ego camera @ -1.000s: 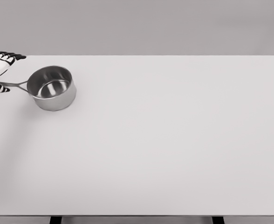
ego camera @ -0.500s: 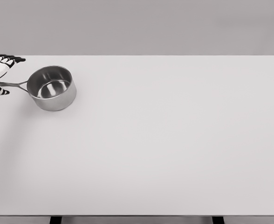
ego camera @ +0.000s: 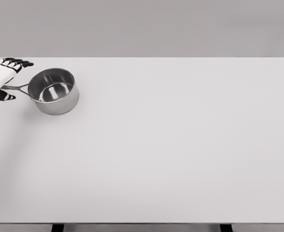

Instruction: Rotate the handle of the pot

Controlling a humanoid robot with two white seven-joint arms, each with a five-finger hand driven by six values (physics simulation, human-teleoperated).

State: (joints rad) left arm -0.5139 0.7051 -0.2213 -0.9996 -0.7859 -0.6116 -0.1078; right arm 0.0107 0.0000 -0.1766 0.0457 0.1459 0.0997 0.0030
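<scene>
Leftward toward hand (ego camera: 1, 77): pot handle (ego camera: 16, 87)

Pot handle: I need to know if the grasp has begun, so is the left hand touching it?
Cannot tell. In the head view the left hand overlaps the handle end, fingers spread above and below, hiding any contact or gap.

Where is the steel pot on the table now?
The shiny steel pot stands at the white table's far left, its handle pointing left into the left hand.
</scene>
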